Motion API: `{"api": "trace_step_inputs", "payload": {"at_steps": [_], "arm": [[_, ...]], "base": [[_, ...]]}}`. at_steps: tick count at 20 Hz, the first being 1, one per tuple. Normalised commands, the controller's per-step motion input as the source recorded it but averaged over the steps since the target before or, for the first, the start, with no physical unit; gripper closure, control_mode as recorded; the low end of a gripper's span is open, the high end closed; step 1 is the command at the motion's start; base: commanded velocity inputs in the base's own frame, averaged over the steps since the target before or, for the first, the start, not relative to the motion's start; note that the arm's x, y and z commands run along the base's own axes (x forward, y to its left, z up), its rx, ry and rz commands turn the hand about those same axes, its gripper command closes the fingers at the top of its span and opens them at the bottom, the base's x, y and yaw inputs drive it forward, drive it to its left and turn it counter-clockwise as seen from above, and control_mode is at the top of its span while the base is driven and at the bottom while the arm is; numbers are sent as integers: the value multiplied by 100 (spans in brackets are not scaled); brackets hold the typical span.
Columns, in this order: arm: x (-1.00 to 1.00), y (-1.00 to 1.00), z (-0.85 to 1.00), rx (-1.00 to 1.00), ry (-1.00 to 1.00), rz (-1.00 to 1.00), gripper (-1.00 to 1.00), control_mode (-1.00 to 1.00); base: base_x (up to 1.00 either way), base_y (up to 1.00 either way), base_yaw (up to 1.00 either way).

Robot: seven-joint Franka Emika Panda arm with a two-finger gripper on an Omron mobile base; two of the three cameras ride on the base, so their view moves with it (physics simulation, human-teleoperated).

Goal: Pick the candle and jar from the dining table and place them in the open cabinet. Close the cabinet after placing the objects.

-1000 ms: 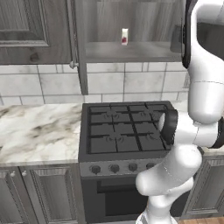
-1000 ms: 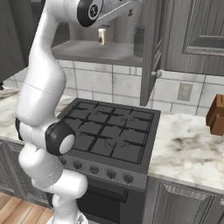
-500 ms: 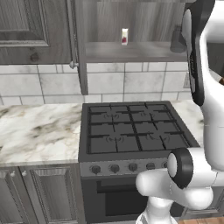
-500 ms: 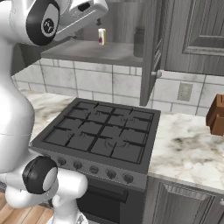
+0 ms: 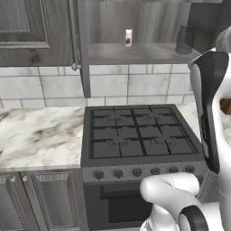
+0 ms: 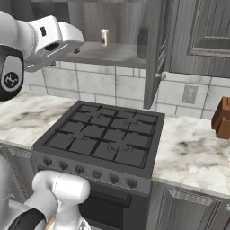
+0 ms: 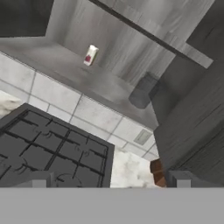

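Observation:
The cabinet [image 5: 135, 54] stands open above the stove, its door [image 6: 155, 49] swung out to the right. The jar [image 5: 185, 40] [image 6: 143, 43] [image 7: 143, 92], a grey glass cylinder, stands upright on the right part of the inner shelf. My gripper [image 7: 109, 181] is open with nothing between its fingertips [image 7: 39, 179]. It hangs back from the shelf, well short of the jar, and looks at it from a rolled angle. The candle and the dining table are out of view.
A small white carton [image 5: 128, 38] [image 6: 104, 37] [image 7: 90, 55] with a red mark stands at the shelf's back. Below are a black gas stove [image 5: 140, 135] [image 6: 103, 139], a marble counter [image 5: 40, 135] and a brown block [image 6: 222, 117]. My white arm [image 6: 45, 40] crosses the upper left.
The arm has drawn back from the cabinet, its gripper still raised. The jar on the shelf is uncovered in the left base view.

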Motion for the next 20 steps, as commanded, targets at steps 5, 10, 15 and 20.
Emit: {"api": "trace_step_inputs", "payload": {"at_steps": [5, 10, 15, 20], "arm": [[-68, 13, -9, 0, 5, 0, -100, -100], [-44, 19, 0, 0, 23, 0, -100, -100], [-46, 25, -2, 7, 14, 0, -100, -100], [-54, 19, -13, 17, 5, 0, -100, -100]], "base": [[0, 0, 0], [0, 0, 0], [0, 0, 0], [0, 0, 0]]}}
